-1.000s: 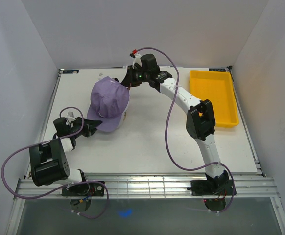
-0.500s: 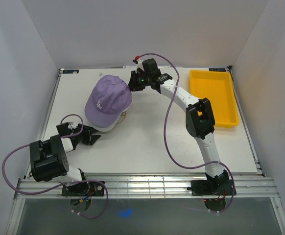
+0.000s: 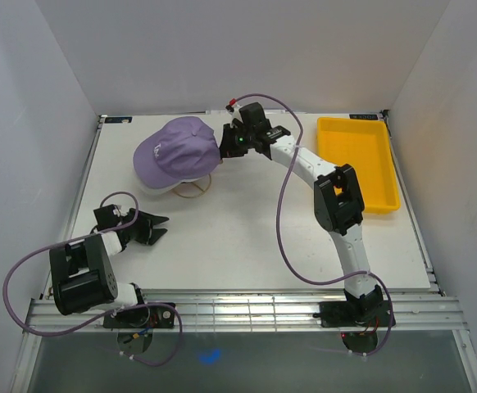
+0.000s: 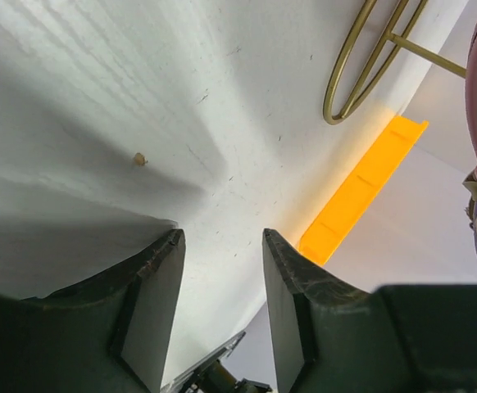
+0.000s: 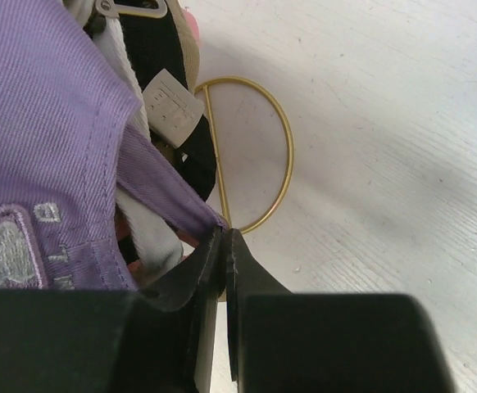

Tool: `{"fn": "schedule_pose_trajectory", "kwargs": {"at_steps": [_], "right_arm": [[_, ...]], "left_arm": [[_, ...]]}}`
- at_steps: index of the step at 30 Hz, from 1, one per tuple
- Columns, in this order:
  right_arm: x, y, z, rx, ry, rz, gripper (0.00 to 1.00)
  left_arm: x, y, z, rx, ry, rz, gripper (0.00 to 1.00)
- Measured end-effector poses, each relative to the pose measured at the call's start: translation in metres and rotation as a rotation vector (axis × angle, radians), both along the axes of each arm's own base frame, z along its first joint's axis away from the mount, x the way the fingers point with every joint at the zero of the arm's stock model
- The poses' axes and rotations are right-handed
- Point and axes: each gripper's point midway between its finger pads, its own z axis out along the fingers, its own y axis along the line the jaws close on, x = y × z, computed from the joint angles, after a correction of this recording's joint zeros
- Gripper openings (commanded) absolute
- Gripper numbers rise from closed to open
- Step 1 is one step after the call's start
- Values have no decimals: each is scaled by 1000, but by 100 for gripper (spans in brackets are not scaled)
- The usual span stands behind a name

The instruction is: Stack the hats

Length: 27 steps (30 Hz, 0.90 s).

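Observation:
The purple hat (image 3: 177, 147) tops a stack of hats at the table's back left, above a gold wire stand (image 3: 191, 190). A white brim (image 3: 151, 185) peeks out below it. My right gripper (image 3: 222, 146) is at the stack's right side, shut on the purple hat's (image 5: 42, 123) back strap; the right gripper (image 5: 224, 233) pinches that strap at its fingertips. Black (image 5: 169, 49) and white (image 5: 152, 246) hat backs nest under the purple one. My left gripper (image 3: 163, 229) stands open and empty near the front left, well apart from the stack. The left gripper (image 4: 220, 237) faces bare table.
A yellow tray (image 3: 357, 160) sits at the back right, also seen far off as the yellow tray (image 4: 361, 192) in the left wrist view. The gold stand's ring (image 5: 279, 164) lies on the white table beside the right fingers. White walls enclose the table.
My left gripper let go of the purple hat's brim, opened and drew back toward the front left. The purple hat swung round so its brim points left, and shifted toward the back.

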Motion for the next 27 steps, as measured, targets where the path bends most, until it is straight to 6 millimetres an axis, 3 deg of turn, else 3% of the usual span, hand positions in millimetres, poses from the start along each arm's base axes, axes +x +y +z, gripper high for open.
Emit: {"fn": "schedule_pose_trajectory", "kwargs": {"at_steps": [8,14,20,27], "right_arm": [[3,-8,10,-42,-6,-24,15],[6,-14,8,-64,11,-34,30],[7,-16,7,-67,13,-38,39],[8,-20,6,-70,25,-50,49]], "left_arm": [[-11,14,3,129,36,26,60],[-21,21,5,199,60,23,60],[-30,22,8,229,80,6,59],[-21,25,35,268,24,-23,59]]}}
